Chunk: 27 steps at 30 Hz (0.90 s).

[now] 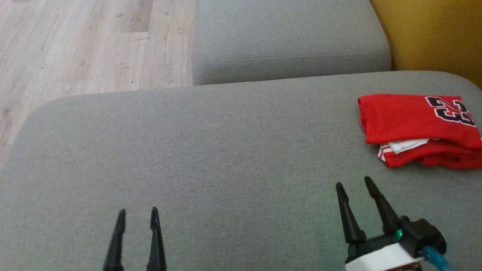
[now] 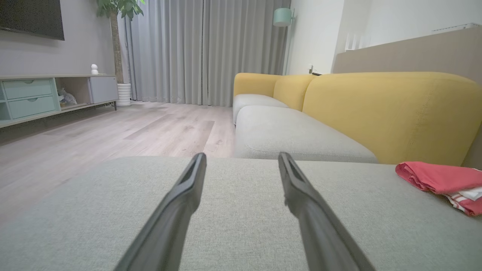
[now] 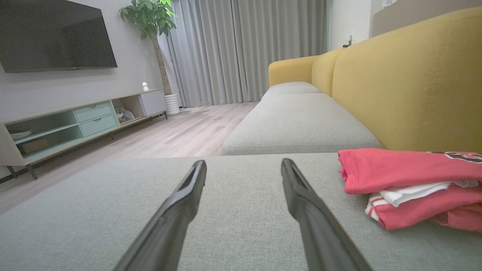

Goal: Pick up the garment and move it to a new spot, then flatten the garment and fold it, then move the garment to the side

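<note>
At three o'clock on the grey cushion (image 1: 226,150), the folded garment (image 1: 414,124) is lying near the yellow backrest (image 1: 433,34), with left gripper (image 1: 137,216) and right gripper (image 1: 354,184) hovering spread wide, empty.

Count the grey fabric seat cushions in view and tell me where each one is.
3. The nearest grey fabric seat cushion holds the folded red jersey; the second cushion lies just beyond it; the third cushion lies farthest, toward the grey curtains. Others may be hidden.
</note>
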Available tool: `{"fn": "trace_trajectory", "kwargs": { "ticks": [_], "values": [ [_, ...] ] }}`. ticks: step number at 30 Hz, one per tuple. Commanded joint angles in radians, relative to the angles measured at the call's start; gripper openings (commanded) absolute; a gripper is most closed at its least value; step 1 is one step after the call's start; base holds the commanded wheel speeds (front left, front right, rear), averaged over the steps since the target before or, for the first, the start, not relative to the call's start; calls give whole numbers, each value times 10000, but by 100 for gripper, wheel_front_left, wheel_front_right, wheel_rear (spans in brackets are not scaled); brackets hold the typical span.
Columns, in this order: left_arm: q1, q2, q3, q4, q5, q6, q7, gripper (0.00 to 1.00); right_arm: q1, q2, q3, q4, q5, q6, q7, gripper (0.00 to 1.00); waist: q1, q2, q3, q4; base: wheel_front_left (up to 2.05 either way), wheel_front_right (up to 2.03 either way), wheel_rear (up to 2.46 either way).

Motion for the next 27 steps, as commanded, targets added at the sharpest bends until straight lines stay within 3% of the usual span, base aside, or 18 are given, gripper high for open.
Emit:
{"fn": "trace_trajectory", "kwargs": {
  "ticks": [1,6,27],
  "values": [
    [1,0,-9,6,73,-4,1,0,1,0,0,-4,2,0,0,0,0,-1,9,-16,0,0,0],
    [81,-6,-45,767,9,-4,9,0,210,-1,32,739,60,0,40,0,0,-1,19,-22,0,0,0],
    [-575,140,261,1167,-2609,-401,465,0,-228,-161,-240,827,2708,-1,476,0,0,-1,116,-33,0,0,0]
  ]
}}
